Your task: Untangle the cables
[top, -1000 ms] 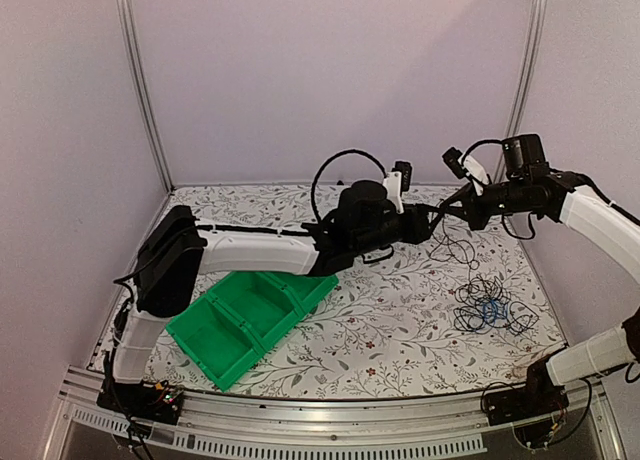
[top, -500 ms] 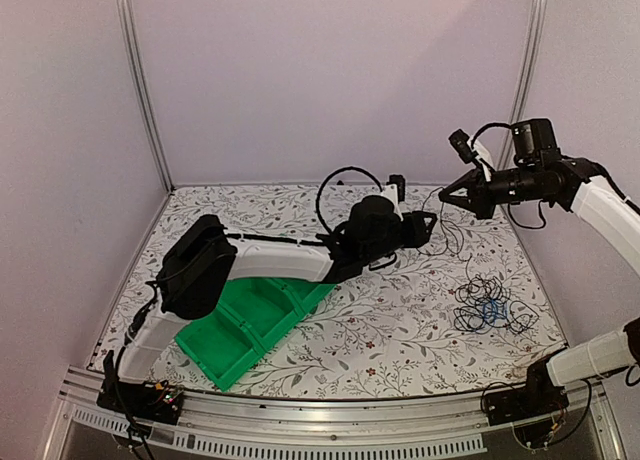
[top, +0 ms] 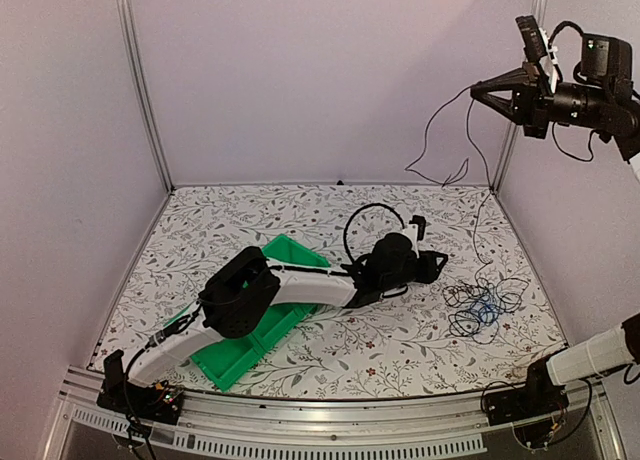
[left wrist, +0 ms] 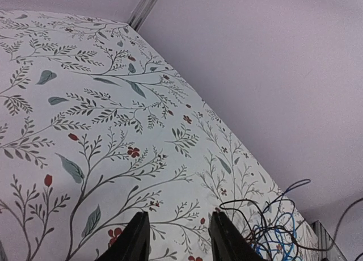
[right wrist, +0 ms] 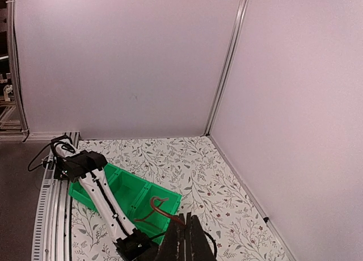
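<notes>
The right gripper [top: 474,88] has its two slim black fingers [right wrist: 177,243] pressed flat together, pinching a thin black cable [top: 427,135] high above the table. From the tips the wire hangs in slack, hair-fine curves. One strand drops to the cables [top: 480,302] heaped far below the gripper, a loose nest of wiry black loops with one bright blue cable [top: 488,306] coiled in its middle.

The left gripper [left wrist: 180,241] sits low over the surface with its matte black fingers apart. Only printed cloth shows between them, and it grips nothing. The nest lies just beyond its tips and a little to one side, not touching them. Beneath it spreads the table [top: 250,215], covered in a pale cloth printed with leafy sprigs and small red flowers. To the left of the left gripper, partly under its white-shelled arm, sits a bright green plastic bin [top: 290,250] with straight-walled rectangular compartments.
</notes>
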`<state>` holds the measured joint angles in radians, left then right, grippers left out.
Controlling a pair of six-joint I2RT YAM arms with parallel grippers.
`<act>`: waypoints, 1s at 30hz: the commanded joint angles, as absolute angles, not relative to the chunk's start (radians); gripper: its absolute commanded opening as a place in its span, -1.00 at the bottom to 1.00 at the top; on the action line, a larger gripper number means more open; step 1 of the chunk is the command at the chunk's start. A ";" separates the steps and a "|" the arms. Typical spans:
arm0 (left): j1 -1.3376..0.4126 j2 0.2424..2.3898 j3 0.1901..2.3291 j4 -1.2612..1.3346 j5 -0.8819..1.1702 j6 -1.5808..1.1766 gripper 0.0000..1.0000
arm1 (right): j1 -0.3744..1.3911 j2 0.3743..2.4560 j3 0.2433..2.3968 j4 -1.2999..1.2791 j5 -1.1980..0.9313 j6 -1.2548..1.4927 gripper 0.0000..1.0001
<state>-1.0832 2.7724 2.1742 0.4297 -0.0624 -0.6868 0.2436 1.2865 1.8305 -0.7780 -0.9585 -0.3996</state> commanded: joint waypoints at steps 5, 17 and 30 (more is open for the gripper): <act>-1.072 2.643 1.996 0.454 -0.026 -0.617 -0.26 | 0.192 1.372 1.995 -0.804 -1.052 -0.379 -1.00; -1.029 2.093 1.213 0.672 -0.015 -0.536 0.08 | 0.191 1.294 1.618 -0.663 -0.842 -0.420 -1.00; -1.020 1.884 1.350 0.507 0.084 -0.205 0.49 | 0.260 1.263 1.280 -0.637 -0.743 -0.485 -1.00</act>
<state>-1.0290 1.8942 1.2289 0.6018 0.0254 -0.3748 0.2295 1.2663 1.3163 -0.6609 -0.7769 -0.4686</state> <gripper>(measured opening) 0.731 0.016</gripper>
